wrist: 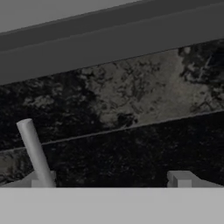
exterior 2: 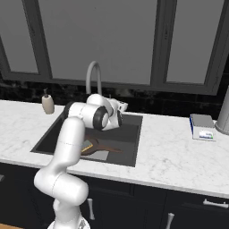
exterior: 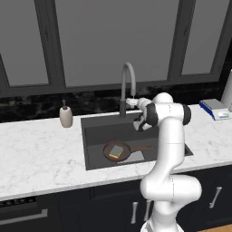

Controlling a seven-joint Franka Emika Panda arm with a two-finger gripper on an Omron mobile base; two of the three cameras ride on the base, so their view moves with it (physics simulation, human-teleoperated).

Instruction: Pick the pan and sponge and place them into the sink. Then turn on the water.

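One arm reaches forward over the sink (exterior: 90,154), gripper (exterior: 132,103) level beside the faucet (exterior: 128,74), jaws wide apart; sponge (exterior: 116,151) lies in pan (exterior: 108,147).

The white arm rises upright, elbow bent forward, wrist level; the gripper (exterior: 132,103) reaches toward the back wall, fingers (wrist: 181,178) spread wide, holding nothing.

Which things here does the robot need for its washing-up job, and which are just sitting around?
For the job:
- pan, lying in the sink
- sponge, resting in the pan
- faucet, no water running yet
- gripper, open, up by the faucet

Just sitting around:
- soap bottle on the counter
- blue-and-white box on the counter
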